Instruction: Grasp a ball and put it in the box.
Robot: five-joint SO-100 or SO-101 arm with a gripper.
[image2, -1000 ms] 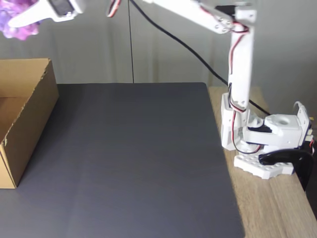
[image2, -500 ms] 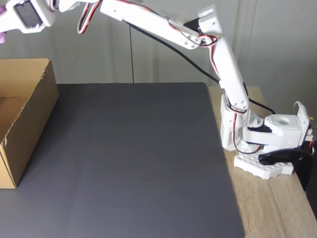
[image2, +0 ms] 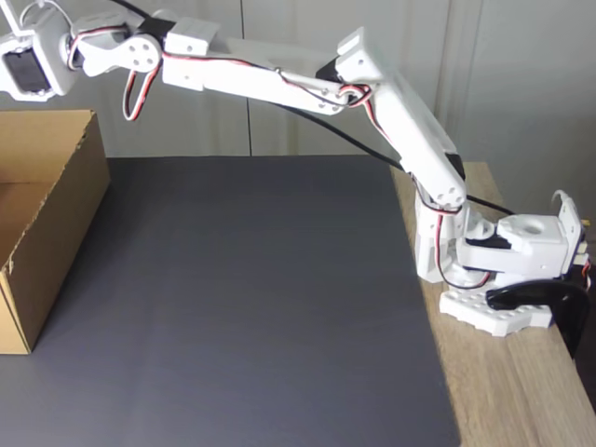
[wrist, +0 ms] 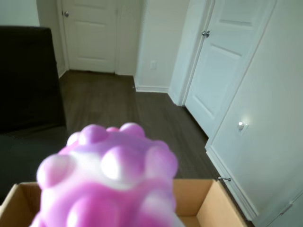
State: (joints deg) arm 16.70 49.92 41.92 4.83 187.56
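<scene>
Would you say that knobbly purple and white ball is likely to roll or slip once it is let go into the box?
The ball looks round, so it would probably roll a little, though its bumps should slow it. The box has tall walls that would likely contain it. The knobbly surface probably grips well.

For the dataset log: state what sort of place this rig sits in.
Probably a room in a home, not a lab. The wrist view shows white panelled doors and dark wood flooring; the fixed view shows the arm clamped to a wooden desk beside a dark mat.
</scene>
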